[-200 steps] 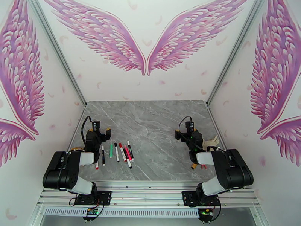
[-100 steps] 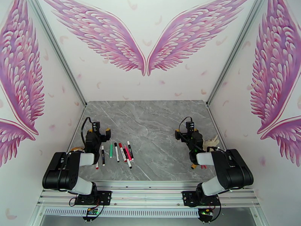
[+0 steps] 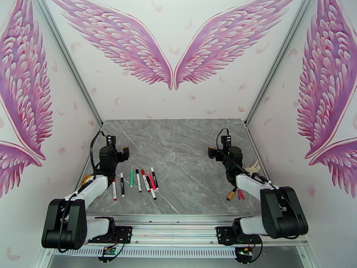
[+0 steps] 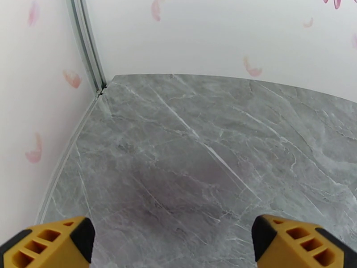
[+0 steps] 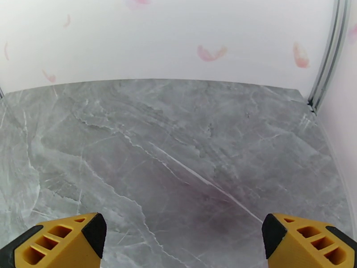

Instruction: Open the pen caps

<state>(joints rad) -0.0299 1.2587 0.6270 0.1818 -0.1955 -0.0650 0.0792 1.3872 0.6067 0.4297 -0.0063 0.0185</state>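
Hovering wide and empty, our left end effector (image 3: 117, 153) hung just beyond the pens (image 3: 138, 182), which lay side by side on the worktop (image 3: 187, 144), axes running near-to-far. We judged it the nearer; our right end effector (image 3: 219, 153), equally wide, stood well apart.

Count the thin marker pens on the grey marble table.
8, side by side at the near left, left to right: red-tipped white pen, black-capped white pen, green pen, black-tipped white pen, red-capped white pen, pink-red pen, another black-tipped white pen partly under it, second black-capped white pen. Overlap may hide another.
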